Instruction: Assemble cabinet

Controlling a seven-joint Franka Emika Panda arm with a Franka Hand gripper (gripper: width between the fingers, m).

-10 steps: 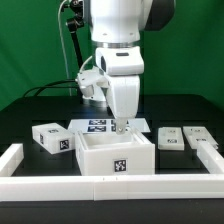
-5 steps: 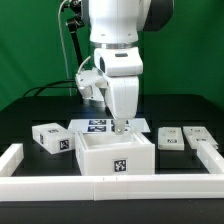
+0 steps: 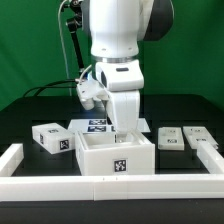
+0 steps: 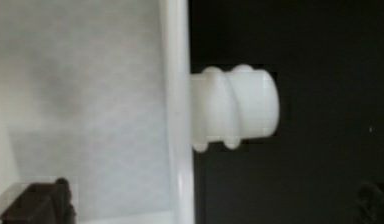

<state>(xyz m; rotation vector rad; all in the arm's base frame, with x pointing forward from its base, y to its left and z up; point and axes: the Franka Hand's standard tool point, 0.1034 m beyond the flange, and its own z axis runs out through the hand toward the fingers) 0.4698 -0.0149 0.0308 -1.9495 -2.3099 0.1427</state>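
Black table [image 3: 30, 112] holds the white cabinet [image 3: 117, 155]. Its back wall runs sideways, right under the gripper [image 3: 124, 130]. That wall stands between the spread fingers [image 4: 38, 205], which hold nothing.

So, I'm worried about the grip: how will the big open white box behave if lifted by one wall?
The box looks hollow and thin-walled, so probably stiff yet light for its size. Gripped at one wall, off centre, it would likely tilt. Sitting flat on the table, it should slide rather than roll.
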